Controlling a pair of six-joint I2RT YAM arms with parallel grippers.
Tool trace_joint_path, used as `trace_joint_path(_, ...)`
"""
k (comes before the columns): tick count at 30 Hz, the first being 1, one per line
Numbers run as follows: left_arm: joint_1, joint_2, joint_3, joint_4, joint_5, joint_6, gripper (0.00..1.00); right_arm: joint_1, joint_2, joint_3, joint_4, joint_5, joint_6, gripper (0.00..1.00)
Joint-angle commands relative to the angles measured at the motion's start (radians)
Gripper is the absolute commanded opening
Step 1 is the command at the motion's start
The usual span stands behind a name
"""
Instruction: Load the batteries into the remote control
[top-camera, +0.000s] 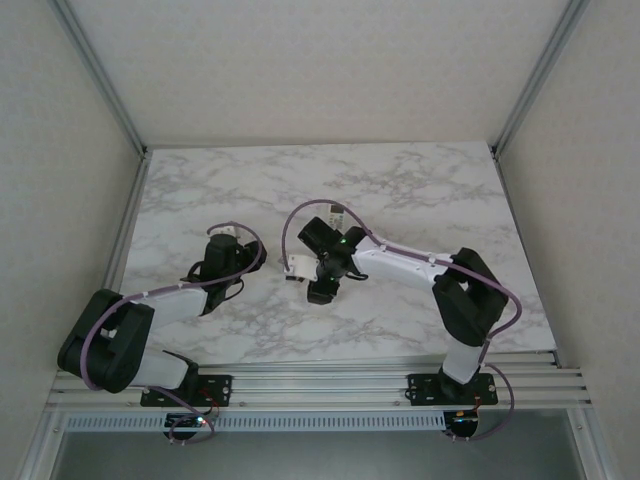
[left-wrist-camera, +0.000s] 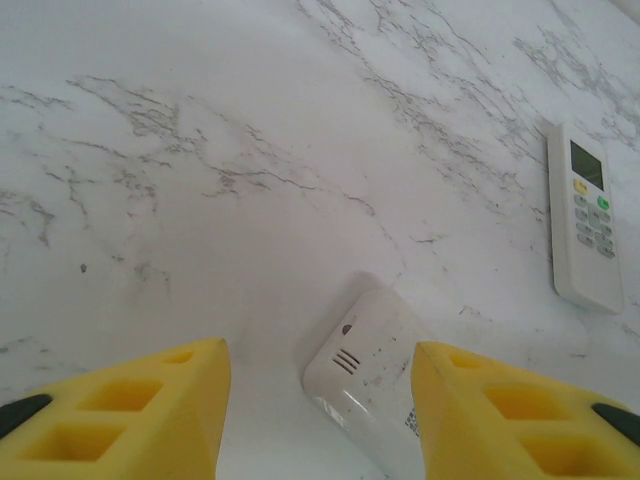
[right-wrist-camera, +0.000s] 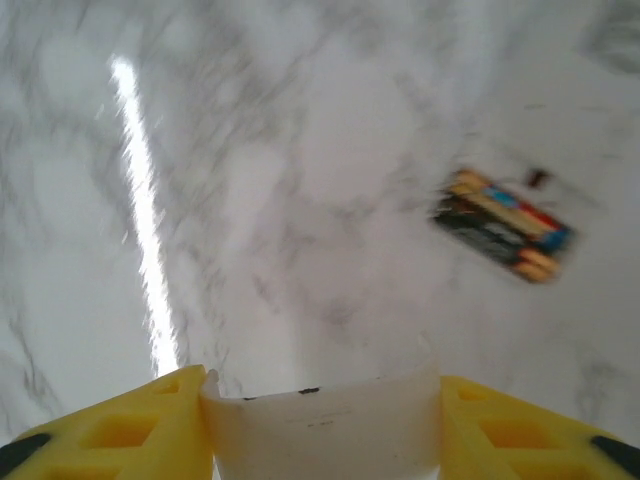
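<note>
So, my right pincer (right-wrist-camera: 322, 388) is clamped on a white plastic piece (right-wrist-camera: 320, 440). The batteries (right-wrist-camera: 505, 225) lie ahead, off to its right, with their long axis slanting far-left to near-right. The right arm's nearer, I'd say.

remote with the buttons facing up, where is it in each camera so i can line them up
top external: remote at upper middle of the marble table, just beyond the tip of the right arm.
left wrist: remote at the right edge, face up.
right wrist: batteries at right, white piece clamped at the bottom.
shared landmark: the marble table.
</note>
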Motion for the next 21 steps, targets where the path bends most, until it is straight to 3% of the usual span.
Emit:
trace_joint_path(1, 0.006, -0.019, -0.007, 0.01, -0.027, -0.006, 0.5, 0.008, 0.022, 0.046, 0.085, 0.095, 0.279, 0.49)
trace_joint_path(11, 0.006, -0.059, -0.023, 0.01, -0.059, -0.004, 0.5, 0.007, 0.223, 0.227, 0.018, 0.151, 0.425, 0.5)
trace_joint_path(21, 0.007, -0.058, -0.023, 0.01, -0.059, -0.006, 0.5, -0.008, 0.295, 0.269, -0.006, 0.148, 0.493, 0.53)
